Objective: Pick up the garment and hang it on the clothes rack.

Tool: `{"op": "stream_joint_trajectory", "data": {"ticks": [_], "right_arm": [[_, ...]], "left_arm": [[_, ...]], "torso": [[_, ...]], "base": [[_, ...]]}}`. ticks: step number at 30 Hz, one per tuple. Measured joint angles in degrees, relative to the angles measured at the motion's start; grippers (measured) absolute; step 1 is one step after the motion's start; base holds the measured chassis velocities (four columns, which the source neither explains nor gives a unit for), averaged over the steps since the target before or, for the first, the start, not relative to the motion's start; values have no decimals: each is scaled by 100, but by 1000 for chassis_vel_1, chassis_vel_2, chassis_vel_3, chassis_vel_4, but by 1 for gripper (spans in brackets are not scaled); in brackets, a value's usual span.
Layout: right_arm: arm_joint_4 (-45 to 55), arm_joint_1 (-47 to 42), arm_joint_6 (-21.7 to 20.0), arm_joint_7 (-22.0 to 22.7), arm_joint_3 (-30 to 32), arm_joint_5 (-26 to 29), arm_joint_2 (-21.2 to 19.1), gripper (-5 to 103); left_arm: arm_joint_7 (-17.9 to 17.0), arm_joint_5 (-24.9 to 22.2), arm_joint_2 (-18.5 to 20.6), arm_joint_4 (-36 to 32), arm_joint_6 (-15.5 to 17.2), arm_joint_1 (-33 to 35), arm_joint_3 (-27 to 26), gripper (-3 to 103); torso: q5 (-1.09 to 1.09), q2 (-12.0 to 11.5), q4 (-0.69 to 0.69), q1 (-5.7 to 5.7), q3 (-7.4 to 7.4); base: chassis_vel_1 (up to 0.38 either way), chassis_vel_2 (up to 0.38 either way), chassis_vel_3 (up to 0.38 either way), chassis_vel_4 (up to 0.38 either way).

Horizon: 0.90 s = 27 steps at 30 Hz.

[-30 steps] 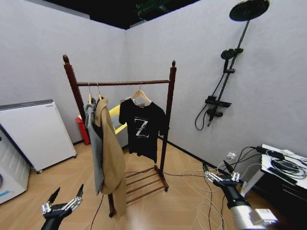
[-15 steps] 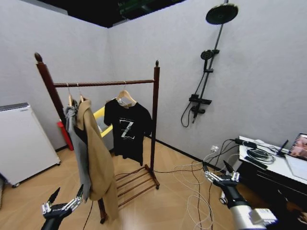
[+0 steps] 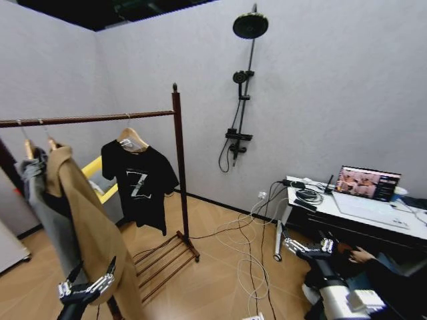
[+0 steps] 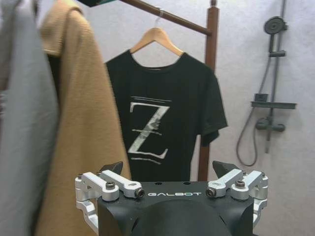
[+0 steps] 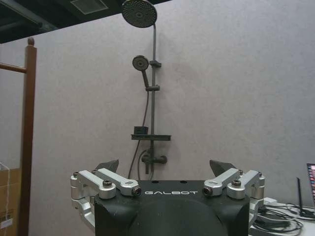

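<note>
The garment, a black T-shirt with a white Z graphic, hangs by its wooden hanger from the top rail of the clothes rack, a dark reddish-brown frame. The left wrist view faces the garment and its hanger straight on. My left gripper is open and empty, low at the left in front of the tan coat. My right gripper is open and empty, low at the right, well away from the rack. Both grippers show spread fingers in their wrist views.
A long tan coat and a grey jacket hang left of the garment. A black shower stand is on the far wall. Cables lie on the floor. A desk with a laptop stands at the right.
The whole head view has swung to the right: rack and clothes slid left, the desk and laptop came into view. Both grippers keep their places and stay open.
</note>
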Motion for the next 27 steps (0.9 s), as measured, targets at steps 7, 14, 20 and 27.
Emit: {"op": "stream_joint_trajectory", "data": {"ticks": [7,14,20,27], "right_arm": [[0,0,0,0,-1,0,0,100],[0,-1,0,0,-1,0,0,100],[-2,4,-1,0,-2,0,-1,100],[-2,-2,-2,0,-2,1,0,100]], "left_arm": [[0,0,0,0,0,1,0,100],[0,0,0,0,0,2,0,100],[1,0,1,0,1,0,1,100],[1,0,0,1,0,0,0,100]], "torso": [[-3,1,0,-2,-1],[-3,5,-1,-6,-3],[-6,0,2,-2,-1],[-4,2,-2,-4,-2]], "base": [[-76,-131,-141,-117],[-182,-115,-106,-172],[-177,-120,-99,-144],[-69,-102,-125,-85]]}}
